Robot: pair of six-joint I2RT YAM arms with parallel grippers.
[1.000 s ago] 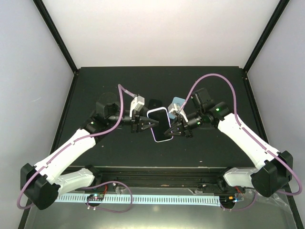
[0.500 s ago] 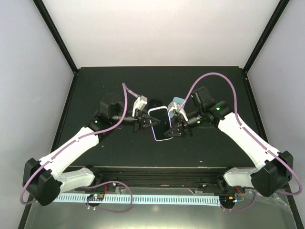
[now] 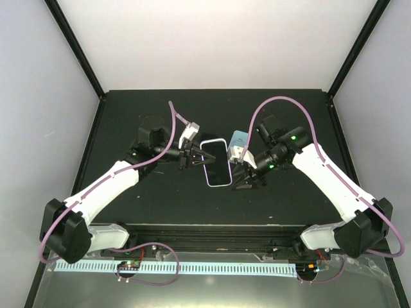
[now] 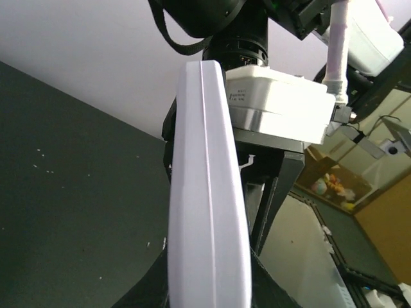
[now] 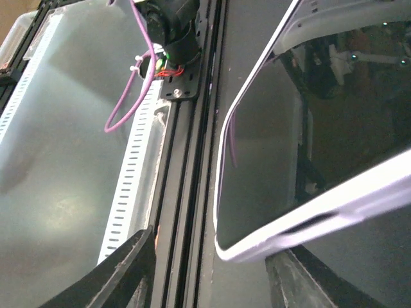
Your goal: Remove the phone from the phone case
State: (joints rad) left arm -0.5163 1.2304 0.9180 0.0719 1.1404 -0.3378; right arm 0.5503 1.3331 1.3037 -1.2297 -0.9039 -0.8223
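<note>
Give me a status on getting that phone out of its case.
Done: nothing is separated yet. The phone sits with its dark screen framed by the white phone case. In hand: the left gripper is shut on the case's edge, and the right gripper is open with a corner of the case between its fingers, not gripping. Left: peel the case off and free the phone.

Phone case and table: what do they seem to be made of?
Phone case: probably silicone or soft plastic; pale lilac, smooth and matte, no hard glare along its edge. Table: black matte sheet, perhaps rubber or laminate; flat, non-reflective, with pale specks.
</note>
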